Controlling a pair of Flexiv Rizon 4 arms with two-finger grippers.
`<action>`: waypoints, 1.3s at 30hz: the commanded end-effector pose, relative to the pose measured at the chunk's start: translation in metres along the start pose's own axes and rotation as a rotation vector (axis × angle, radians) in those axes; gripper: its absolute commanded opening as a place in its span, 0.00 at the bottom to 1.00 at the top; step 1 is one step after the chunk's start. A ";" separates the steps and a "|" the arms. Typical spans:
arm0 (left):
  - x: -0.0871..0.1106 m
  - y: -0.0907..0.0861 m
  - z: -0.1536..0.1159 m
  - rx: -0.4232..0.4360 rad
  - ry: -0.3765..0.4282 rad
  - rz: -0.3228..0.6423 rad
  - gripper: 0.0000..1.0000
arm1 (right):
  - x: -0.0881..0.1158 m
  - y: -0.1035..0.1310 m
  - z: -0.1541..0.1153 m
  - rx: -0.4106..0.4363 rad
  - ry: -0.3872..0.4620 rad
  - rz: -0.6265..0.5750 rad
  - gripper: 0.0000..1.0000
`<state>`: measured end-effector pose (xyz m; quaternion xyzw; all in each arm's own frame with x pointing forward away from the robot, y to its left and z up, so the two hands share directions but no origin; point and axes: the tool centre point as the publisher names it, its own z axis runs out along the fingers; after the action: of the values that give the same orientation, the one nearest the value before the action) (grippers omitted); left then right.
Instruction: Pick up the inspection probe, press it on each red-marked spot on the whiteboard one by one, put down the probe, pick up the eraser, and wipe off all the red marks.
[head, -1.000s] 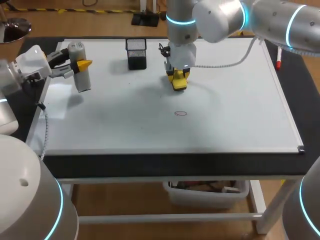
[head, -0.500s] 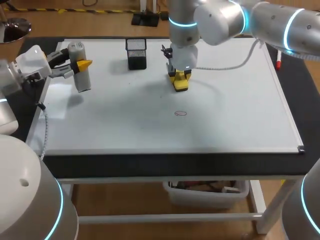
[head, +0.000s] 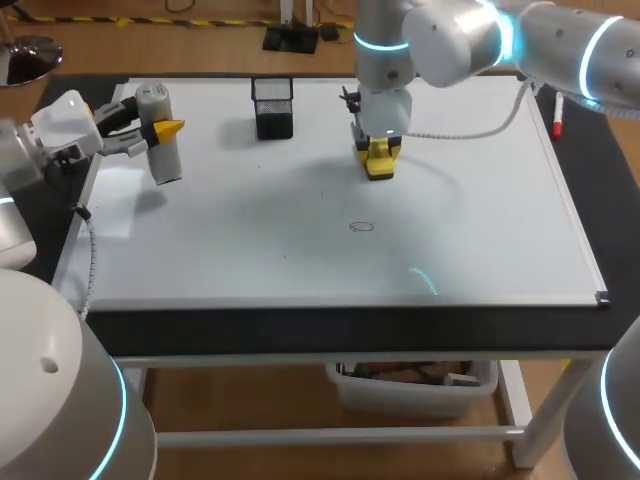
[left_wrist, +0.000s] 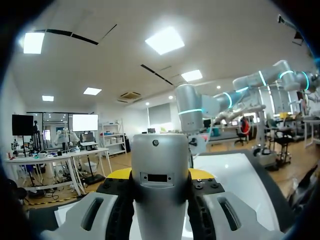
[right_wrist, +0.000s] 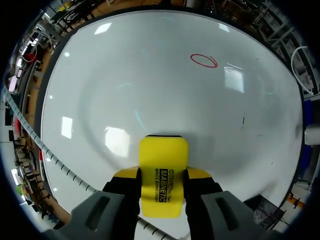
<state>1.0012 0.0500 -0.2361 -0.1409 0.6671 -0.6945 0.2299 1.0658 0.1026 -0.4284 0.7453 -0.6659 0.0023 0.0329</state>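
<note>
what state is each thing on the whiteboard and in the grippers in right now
inspection probe: upright, clamped in the left gripper at the board's left edge
eraser: gripped by the right gripper, apart from the red mark
red mark: oval outline, not wiped
whiteboard: flat on the table, one red mark on it
mesh holder: upright at the board's far side

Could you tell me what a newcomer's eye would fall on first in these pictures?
The right gripper stands out first, shut on a yellow eraser at the far middle of the whiteboard. Nearer the front, a single red oval mark shows on the board. At the board's left edge, the left gripper is shut on the grey inspection probe.
</note>
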 end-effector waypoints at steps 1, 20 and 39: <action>0.001 0.000 0.001 0.001 -0.004 0.003 0.00 | 0.014 0.000 0.004 0.006 -0.002 0.008 0.00; 0.001 0.000 0.001 0.001 -0.004 0.003 0.00 | 0.116 -0.007 -0.037 -0.003 -0.006 0.168 0.00; 0.001 0.000 0.001 0.001 -0.004 0.003 0.00 | 0.206 -0.002 -0.043 -0.029 0.038 0.336 0.00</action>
<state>1.0011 0.0500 -0.2360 -0.1410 0.6673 -0.6943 0.2299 1.0945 -0.0976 -0.3808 0.6233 -0.7799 0.0116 0.0559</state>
